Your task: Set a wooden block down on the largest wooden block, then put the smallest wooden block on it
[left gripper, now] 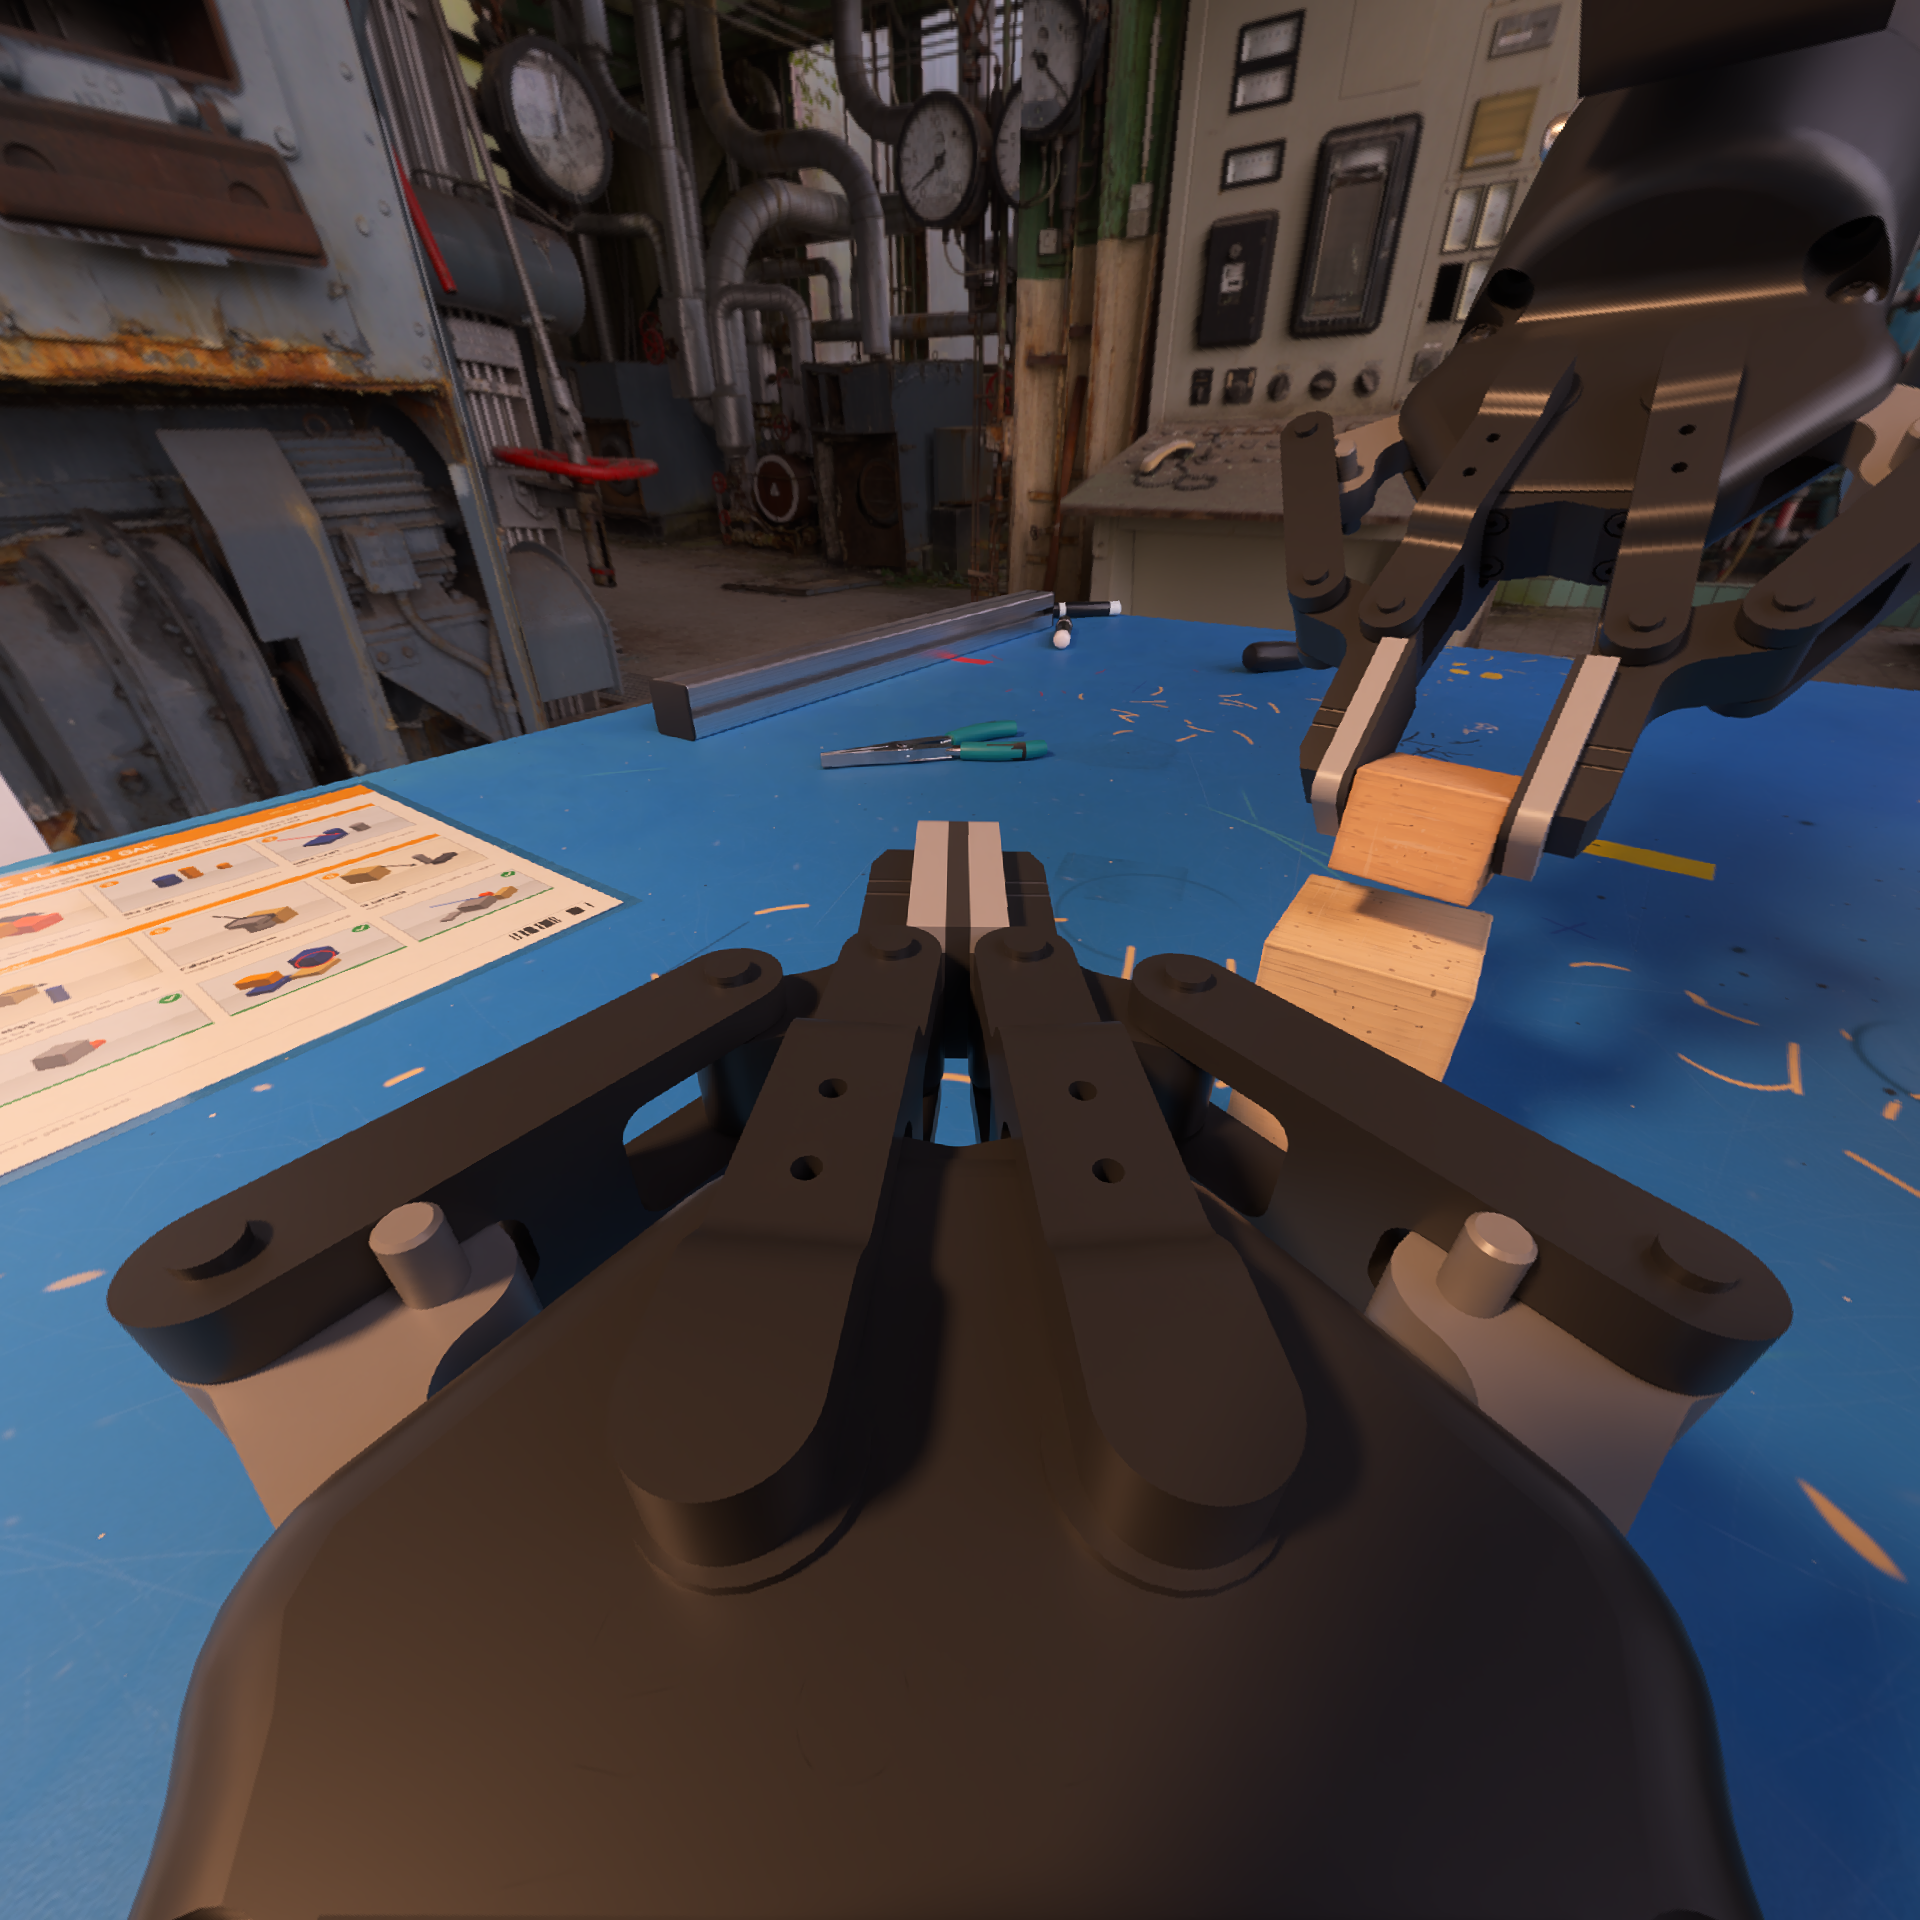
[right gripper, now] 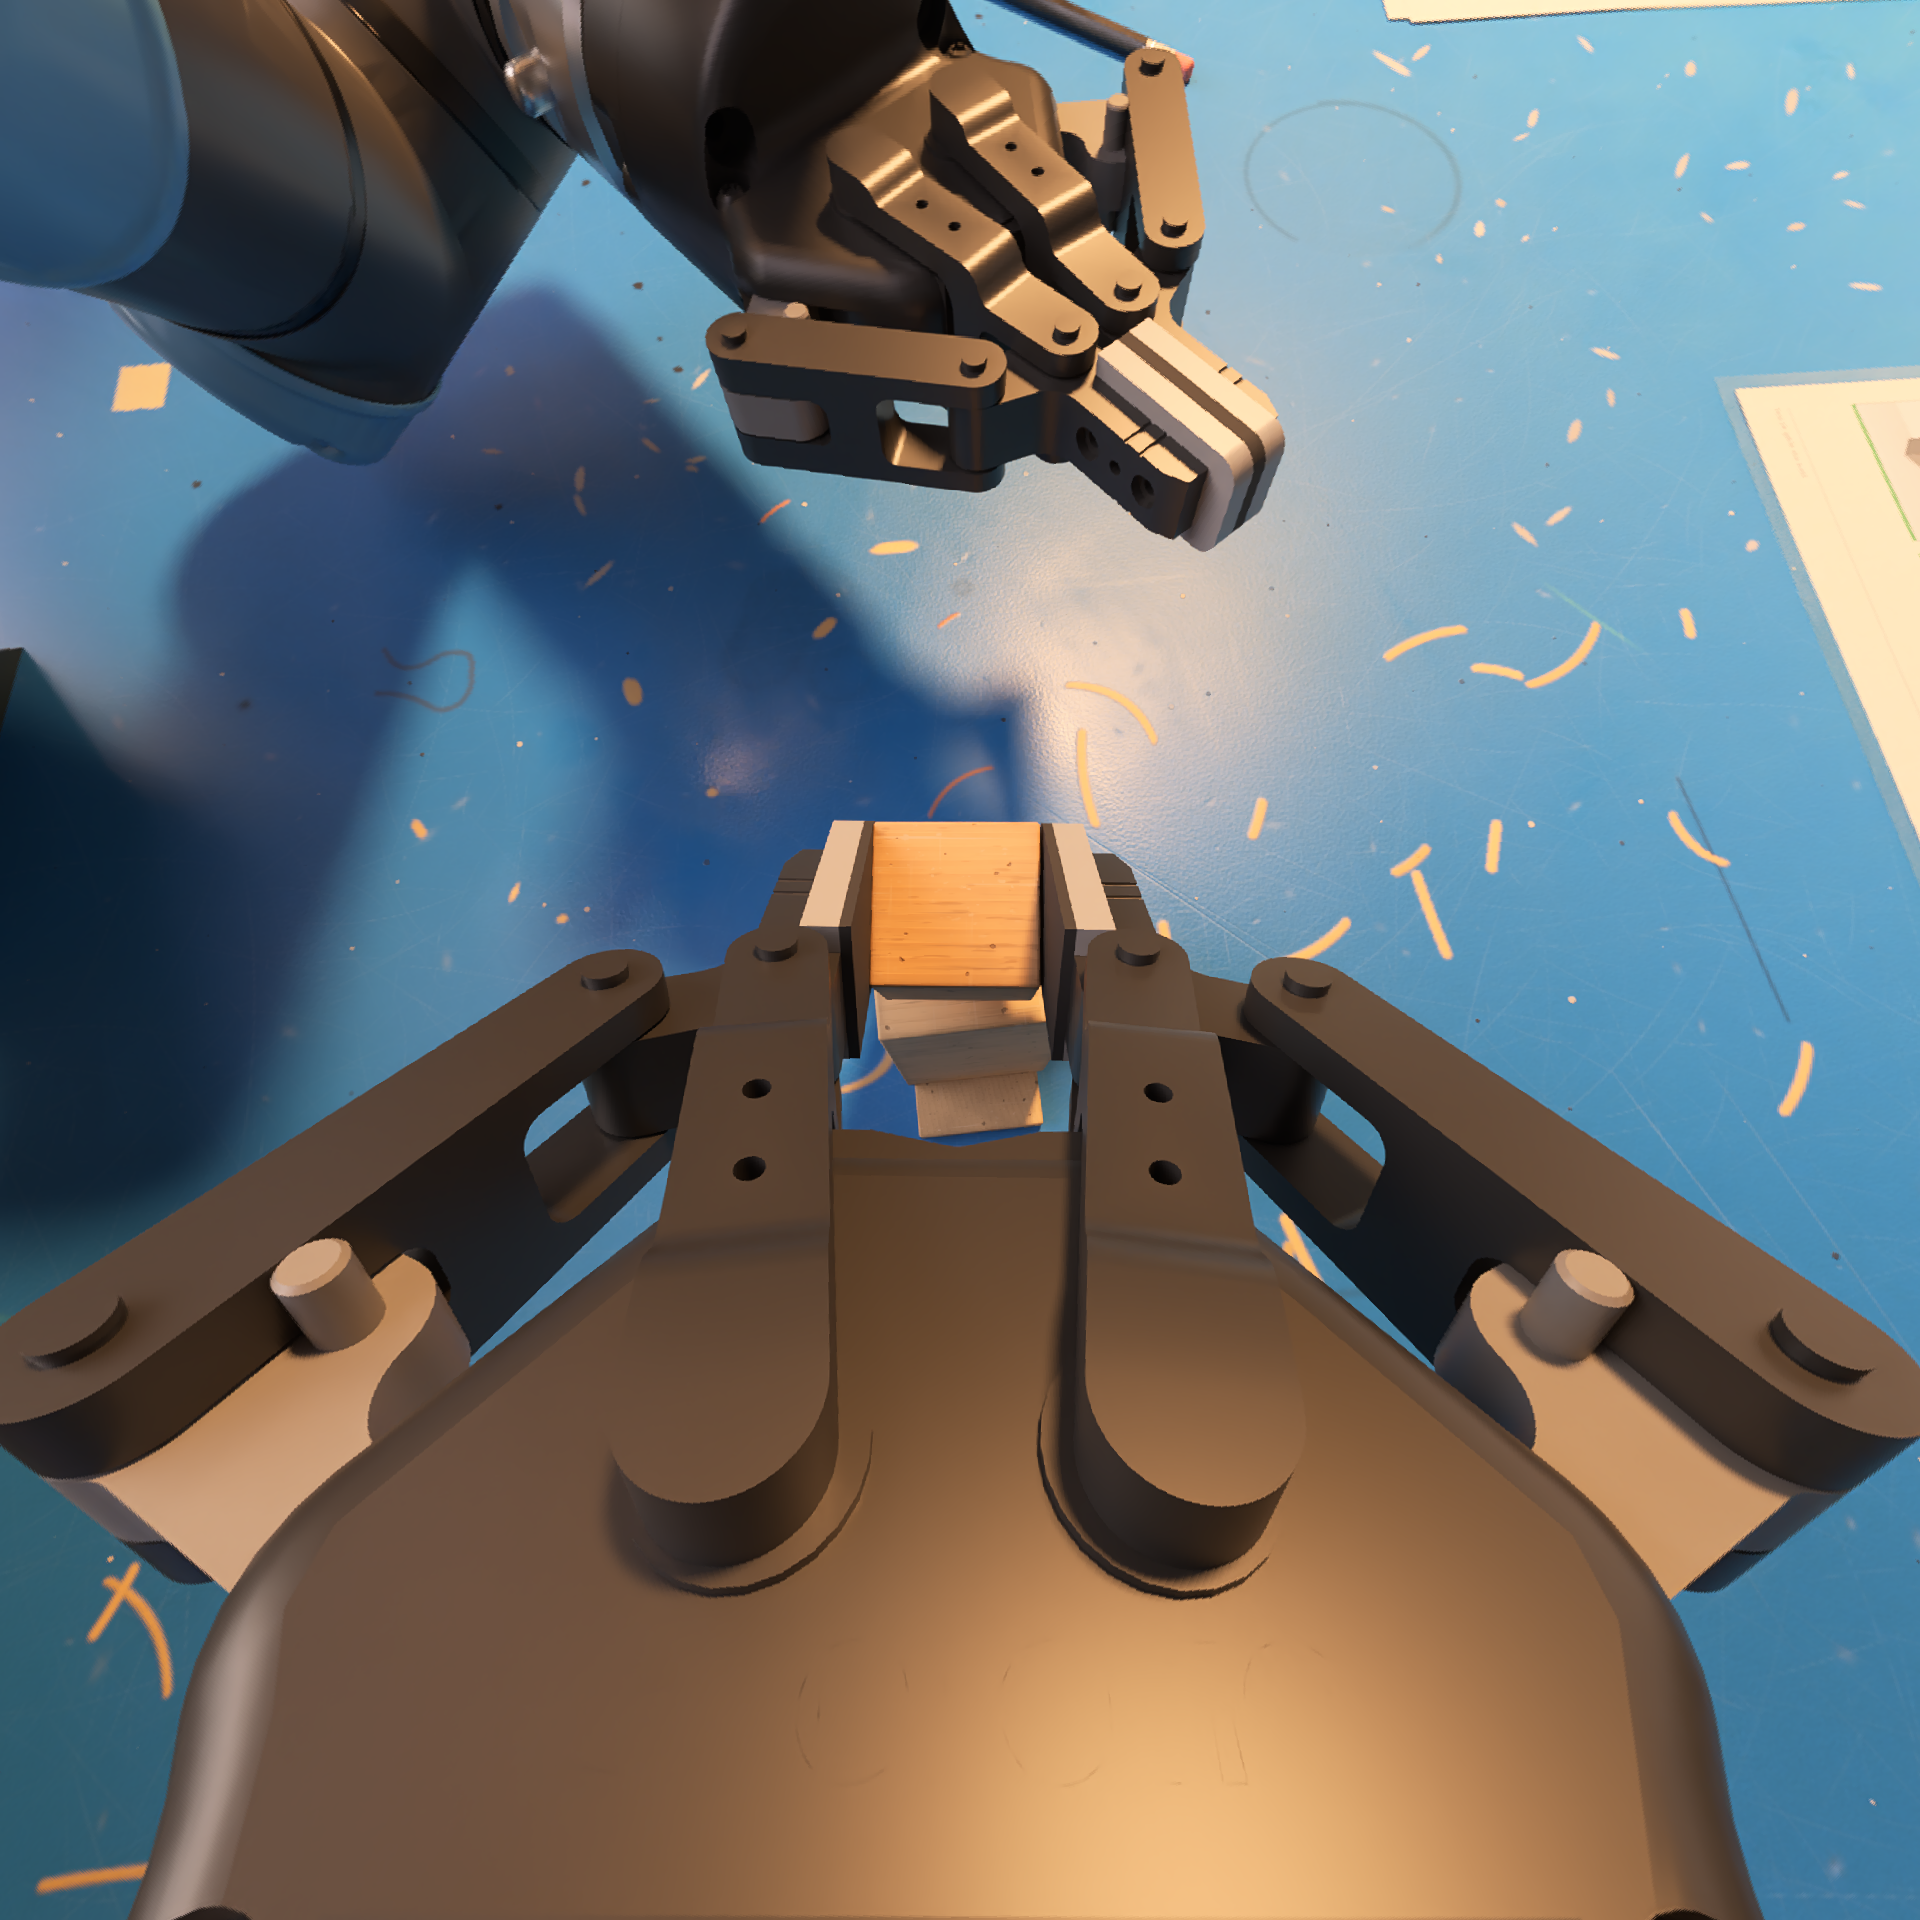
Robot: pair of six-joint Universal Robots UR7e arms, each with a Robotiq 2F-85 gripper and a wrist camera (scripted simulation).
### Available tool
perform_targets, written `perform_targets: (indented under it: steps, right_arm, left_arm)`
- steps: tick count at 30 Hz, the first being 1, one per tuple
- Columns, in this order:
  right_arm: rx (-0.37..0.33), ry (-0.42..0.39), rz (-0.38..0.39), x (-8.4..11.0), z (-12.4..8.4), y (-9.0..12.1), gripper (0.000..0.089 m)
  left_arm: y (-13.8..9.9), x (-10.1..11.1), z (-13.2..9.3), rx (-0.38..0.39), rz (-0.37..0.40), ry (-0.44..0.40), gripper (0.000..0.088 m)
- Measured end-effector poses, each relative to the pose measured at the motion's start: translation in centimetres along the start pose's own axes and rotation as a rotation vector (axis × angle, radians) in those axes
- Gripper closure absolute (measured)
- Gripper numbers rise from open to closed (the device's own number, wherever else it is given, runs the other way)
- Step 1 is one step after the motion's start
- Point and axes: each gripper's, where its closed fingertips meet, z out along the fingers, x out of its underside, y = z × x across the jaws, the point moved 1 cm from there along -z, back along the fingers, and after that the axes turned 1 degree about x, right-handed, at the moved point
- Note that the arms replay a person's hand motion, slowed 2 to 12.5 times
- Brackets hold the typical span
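The small wooden block [left gripper: 1418, 826] is a light, orange-tinted cube with fine horizontal grain, clean square edges and a few dark specks. The right hand [left gripper: 1429, 821] grips it from above, one pale pad [left gripper: 1361, 717] flat against each of two opposite faces. In the right wrist view the same block [right gripper: 954, 904] fills the whole gap between the fingers of the right hand [right gripper: 954, 883].

It hangs over a bigger, paler wooden block [left gripper: 1371, 971] that stands on another pale wooden block. From the left wrist view a dark strip of shadow shows between the two; whether they touch cannot be told. The held block sits toward the far right part of the bigger block's top, turned slightly against it. Looking down past the held block, the right wrist view shows stepped pale wood [right gripper: 961, 1039] beneath.

The left hand [left gripper: 954, 878] is fully closed on nothing, pads pressed together, and hovers low over the counter to the left of the blocks, apart from them.

Bare counter surrounds the blocks. A pair of green-handled pliers [left gripper: 935, 743] and a grey metal bar [left gripper: 852, 665] lie well behind, an instruction sheet [left gripper: 260, 935] far left.
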Motion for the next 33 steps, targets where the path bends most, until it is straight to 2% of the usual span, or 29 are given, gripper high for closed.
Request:
perform_targets:
  steps: [33]
  right_arm:
    - [0.021, 0.031, -0.014, 0.53, 0.38, -0.29, 0.0619]
  left_arm:
    - [-0.02, 0.03, 0.04, 0.001, -0.001, 0.003, 0.0882]
